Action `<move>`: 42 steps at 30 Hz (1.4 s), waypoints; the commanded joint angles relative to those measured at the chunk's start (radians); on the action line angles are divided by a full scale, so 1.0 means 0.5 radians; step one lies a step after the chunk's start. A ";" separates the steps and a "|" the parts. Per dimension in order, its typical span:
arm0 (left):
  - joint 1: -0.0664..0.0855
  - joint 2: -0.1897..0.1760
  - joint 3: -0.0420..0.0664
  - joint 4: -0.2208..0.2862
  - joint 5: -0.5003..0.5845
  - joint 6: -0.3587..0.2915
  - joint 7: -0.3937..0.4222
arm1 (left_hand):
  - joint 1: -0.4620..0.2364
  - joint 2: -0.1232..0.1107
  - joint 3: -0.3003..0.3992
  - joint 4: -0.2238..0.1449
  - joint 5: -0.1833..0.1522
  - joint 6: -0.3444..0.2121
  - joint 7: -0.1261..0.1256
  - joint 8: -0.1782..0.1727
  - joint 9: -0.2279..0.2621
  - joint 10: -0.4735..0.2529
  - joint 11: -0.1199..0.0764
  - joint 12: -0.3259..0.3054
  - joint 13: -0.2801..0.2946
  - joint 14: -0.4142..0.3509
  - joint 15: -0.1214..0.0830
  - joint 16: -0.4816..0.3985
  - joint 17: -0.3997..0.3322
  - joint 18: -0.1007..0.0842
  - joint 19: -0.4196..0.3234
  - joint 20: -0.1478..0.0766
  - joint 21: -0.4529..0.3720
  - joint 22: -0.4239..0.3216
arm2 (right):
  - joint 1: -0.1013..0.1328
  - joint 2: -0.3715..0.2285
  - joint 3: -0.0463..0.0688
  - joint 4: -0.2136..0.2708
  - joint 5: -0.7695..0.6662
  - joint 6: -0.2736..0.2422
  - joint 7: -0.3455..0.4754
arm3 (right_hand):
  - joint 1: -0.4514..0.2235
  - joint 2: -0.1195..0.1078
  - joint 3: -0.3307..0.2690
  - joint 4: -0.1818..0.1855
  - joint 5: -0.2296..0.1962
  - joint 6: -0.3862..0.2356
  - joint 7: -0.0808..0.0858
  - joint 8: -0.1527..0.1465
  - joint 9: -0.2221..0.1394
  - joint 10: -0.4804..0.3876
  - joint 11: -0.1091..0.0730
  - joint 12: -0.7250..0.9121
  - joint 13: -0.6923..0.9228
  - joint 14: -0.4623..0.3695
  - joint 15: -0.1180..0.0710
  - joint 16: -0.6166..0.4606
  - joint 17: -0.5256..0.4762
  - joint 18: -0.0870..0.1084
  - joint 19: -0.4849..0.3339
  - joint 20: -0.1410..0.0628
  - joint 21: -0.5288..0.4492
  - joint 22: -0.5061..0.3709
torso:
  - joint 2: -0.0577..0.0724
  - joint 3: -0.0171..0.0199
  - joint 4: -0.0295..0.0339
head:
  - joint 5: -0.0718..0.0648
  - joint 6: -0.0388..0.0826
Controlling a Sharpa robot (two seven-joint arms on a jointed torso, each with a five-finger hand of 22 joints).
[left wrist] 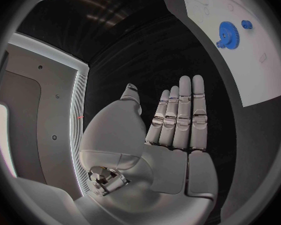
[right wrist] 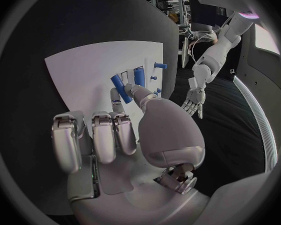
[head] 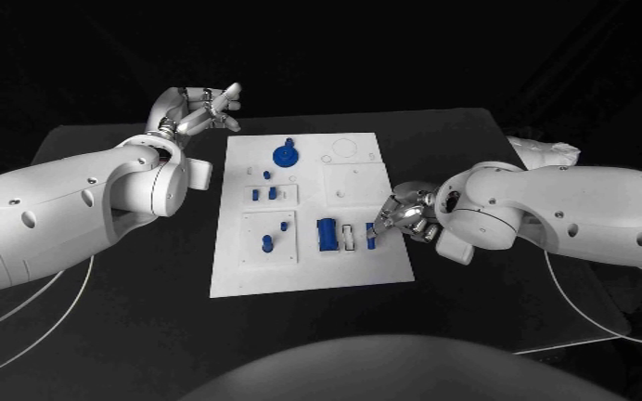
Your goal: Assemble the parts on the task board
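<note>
While the left hand [head: 200,109] waits off the far left corner of the flat white task board [head: 361,262], its silver fingers are straight, side by side, and hold nothing. On the board, going from left to right, I see some small blue pegs, then a round blue gear [head: 285,154] near the far end, then a fat blue cylinder part [head: 327,234] near the front. Just right of it is a thin blue bar part [head: 371,236], and the right hand [head: 405,213] pinches this bar at the board's right edge. I think the bar is light, hard and a bit slippery. It looks best held by its long sides, near the middle, so it cannot tip.
</note>
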 commanded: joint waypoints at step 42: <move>0.002 0.007 0.002 -0.002 -0.014 0.038 0.005 | 0.004 0.024 -0.017 0.002 0.012 -0.010 -0.003 -0.009 0.003 -0.011 0.003 0.010 -0.001 0.007 -0.003 0.004 -0.004 0.023 0.021 0.002 -0.010 -0.005 | 0.002 0.265 -0.001 -0.265 0.110 0.281 -0.145 | -0.055 -0.011 -0.046 0.033 -0.104 0.004 0.002 -0.052 -0.052 0.213 0.009 0.008 0.527 0.212 0.007 0.008 0.525 -0.013 0.209 0.010 0.011 0.527 | -0.002 -0.0001 0.003 | 0.030 0.000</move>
